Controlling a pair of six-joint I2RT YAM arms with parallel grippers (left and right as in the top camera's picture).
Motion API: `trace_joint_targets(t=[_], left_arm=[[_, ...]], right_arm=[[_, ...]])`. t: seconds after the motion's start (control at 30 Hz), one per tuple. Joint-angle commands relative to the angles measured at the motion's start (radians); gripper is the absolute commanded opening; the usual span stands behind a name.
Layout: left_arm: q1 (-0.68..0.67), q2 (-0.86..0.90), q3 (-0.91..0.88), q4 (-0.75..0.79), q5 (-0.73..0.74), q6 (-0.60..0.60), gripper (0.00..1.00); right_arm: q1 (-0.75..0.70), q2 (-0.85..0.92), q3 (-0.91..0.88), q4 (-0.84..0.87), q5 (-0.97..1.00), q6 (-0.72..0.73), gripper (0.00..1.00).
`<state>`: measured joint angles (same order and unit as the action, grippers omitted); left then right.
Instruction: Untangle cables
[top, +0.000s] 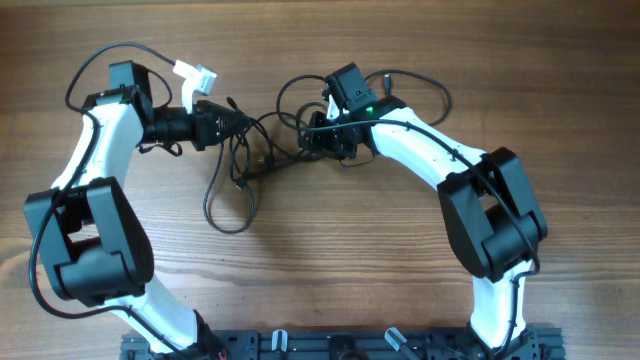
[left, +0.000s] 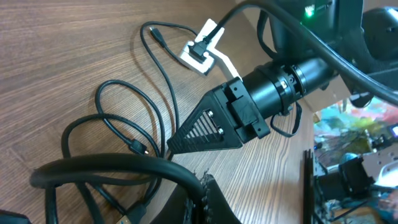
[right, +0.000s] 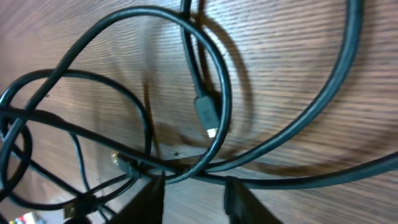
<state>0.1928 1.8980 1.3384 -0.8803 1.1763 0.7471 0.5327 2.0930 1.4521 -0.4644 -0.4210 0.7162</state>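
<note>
While cables (right: 205, 111) lie tangled on table (top: 330, 260), left claw (top: 248, 122) clenched, right claw (right: 194, 196) released.

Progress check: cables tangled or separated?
Tangled. In the overhead view the cables form one overlapping bundle; the right wrist view shows strands crossing through a loop.

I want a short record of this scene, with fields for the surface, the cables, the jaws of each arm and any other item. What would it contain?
surface: wooden table
cables: thin black cords, tangled in loose loops between the two arms
plugs: several small ends, not plugged in
left gripper: jaws shut, tip at the bundle; whether a cord is pinched cannot be told
right gripper: jaws open, over crossed cords
other: white camera mount on the left arm
</note>
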Motion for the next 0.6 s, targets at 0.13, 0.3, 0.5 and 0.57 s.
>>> trace_joint_targets(t=[0.13,0.3,0.5,0.57], left_arm=[[-0.021,-0.003,0.002,0.054,0.021,-0.151,0.04],[-0.026,-0.003,0.002,0.159,-0.035,-0.399,0.04],[-0.077,-0.003,0.002,0.179,-0.053,-0.449,0.06],[-0.108,-0.003,0.002,0.180,-0.044,-0.449,0.14]], right_arm=[[-0.044,-0.008,0.012,0.030,-0.314,-0.311,0.34],[-0.076,-0.008,0.012,0.118,-0.613,-0.447,0.47],[-0.058,-0.008,0.012,0.142,-0.620,-0.491,0.52],[-0.050,-0.008,0.012,0.147,-0.607,-0.492,0.53]])
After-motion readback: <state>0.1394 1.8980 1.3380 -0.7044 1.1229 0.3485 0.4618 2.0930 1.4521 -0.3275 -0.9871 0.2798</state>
